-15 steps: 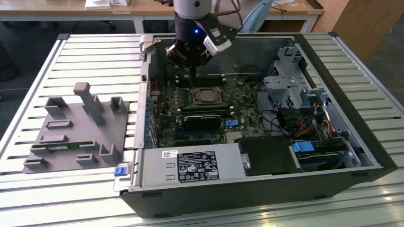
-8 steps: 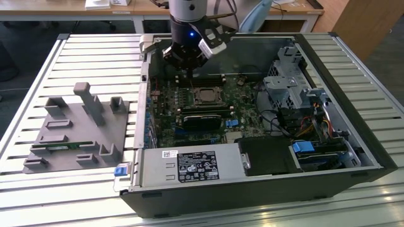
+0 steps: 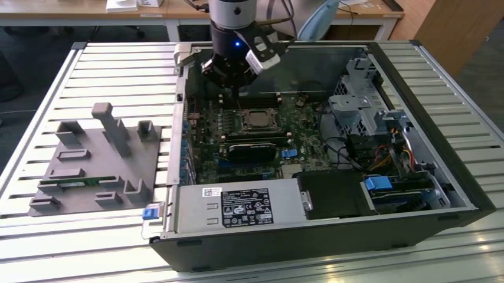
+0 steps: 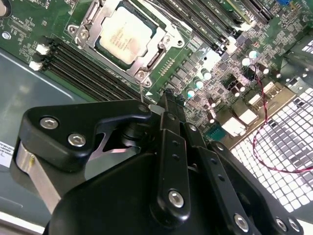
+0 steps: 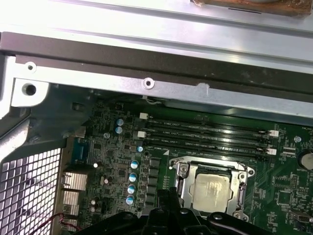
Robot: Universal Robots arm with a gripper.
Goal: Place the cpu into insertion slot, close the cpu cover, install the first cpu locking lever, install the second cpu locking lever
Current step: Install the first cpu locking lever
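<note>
Gripper of mine hangs over the board in the exterior view, near the cpu; in the second wrist view the cpu lies in the slot, cover down around it; the first wrist view shows the same; if I am clenched, I cannot tell.

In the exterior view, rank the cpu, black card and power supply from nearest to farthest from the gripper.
1. cpu, right by the gripper, mid-board.
2. black card, toward the camera from the cpu.
3. power supply, at the case's near edge.
</note>
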